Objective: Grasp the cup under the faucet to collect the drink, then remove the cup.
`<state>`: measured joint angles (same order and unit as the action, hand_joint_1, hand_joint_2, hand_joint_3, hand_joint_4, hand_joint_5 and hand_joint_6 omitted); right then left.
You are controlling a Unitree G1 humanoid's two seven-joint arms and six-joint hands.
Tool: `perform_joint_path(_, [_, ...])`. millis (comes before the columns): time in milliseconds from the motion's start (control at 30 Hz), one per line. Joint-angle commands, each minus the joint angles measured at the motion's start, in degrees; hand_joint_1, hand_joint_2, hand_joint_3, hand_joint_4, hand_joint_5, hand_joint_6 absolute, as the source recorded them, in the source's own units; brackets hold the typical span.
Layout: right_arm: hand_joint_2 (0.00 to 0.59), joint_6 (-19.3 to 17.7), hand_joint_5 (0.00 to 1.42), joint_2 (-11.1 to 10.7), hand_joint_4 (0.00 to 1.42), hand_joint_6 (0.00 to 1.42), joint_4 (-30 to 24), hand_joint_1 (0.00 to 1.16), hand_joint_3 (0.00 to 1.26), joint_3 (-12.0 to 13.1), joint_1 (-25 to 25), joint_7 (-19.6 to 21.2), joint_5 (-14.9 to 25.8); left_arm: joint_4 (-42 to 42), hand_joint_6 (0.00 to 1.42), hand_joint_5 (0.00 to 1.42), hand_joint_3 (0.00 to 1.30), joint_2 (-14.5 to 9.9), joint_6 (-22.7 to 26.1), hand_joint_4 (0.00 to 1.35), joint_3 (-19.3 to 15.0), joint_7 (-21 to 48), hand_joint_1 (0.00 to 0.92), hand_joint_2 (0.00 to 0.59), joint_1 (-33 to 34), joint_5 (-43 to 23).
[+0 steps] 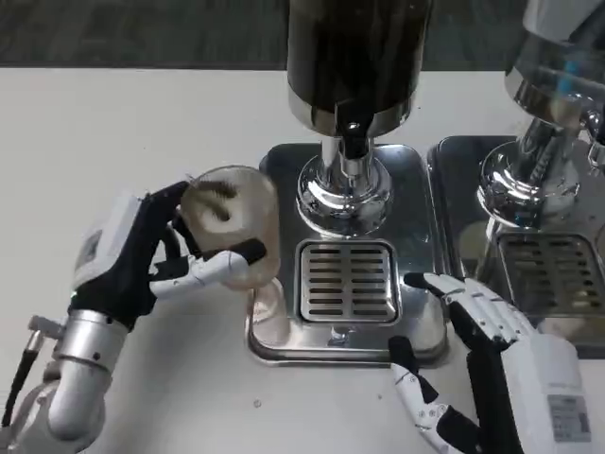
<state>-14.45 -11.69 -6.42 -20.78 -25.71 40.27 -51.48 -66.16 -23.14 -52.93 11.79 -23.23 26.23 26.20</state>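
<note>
2 dispensers (352, 113) on white table (85, 142)

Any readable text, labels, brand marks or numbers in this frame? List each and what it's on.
No text can be read in this frame.
White sticker on the back of the right hand, at the wrist: dark print, too small and blurred to read.
Grey patch on the white back of the left hand: blurred, nothing legible.
Dark drink dispenser with chrome faucet, steel drip tray, clear plastic cup: no markings visible.
</note>
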Motion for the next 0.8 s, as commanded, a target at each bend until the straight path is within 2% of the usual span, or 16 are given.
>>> perform_joint_path(33, [0.429,-0.54,0.26,0.56,0.3,0.33,-0.51,0.42,0.35,-0.16,-1.18,1.44,0.01,-0.89,1.14,0.92,0.56,1.4,0.99,0.64,1.28,1.27,0.41,0.13,3.31,1.25])
perform_joint_path(467, [0.429,0.33,0.27,2.76,0.3,0.34,-1.62,0.42,0.35,-0.44,-3.69,3.08,-0.97,-3.47,1.14,0.92,0.57,4.38,4.82,0.64,4.42,3.72,0.408,0.129,6.89,2.68])
perform_joint_path(533, [0.429,0.41,0.27,2.96,0.3,0.34,-1.71,0.42,0.35,-0.46,-3.95,3.22,-1.08,-3.64,1.12,0.89,0.56,4.93,5.28,0.64,5.02,4.13,0.394,0.129,7.42,2.88])
perform_joint_path(633, [0.43,0.52,0.27,3.28,0.3,0.34,-1.78,0.41,0.35,-0.57,-4.23,3.41,-1.22,-3.72,0.99,0.8,0.54,5.48,5.65,0.6,5.81,4.46,0.359,0.128,8.01,3.31])
perform_joint_path(800, [0.434,0.74,0.27,3.86,0.3,0.34,-1.72,0.41,0.35,-0.74,-4.78,3.95,-1.38,-3.73,0.95,0.76,0.53,6.06,5.67,0.57,6.49,4.97,0.327,0.119,8.64,3.97])
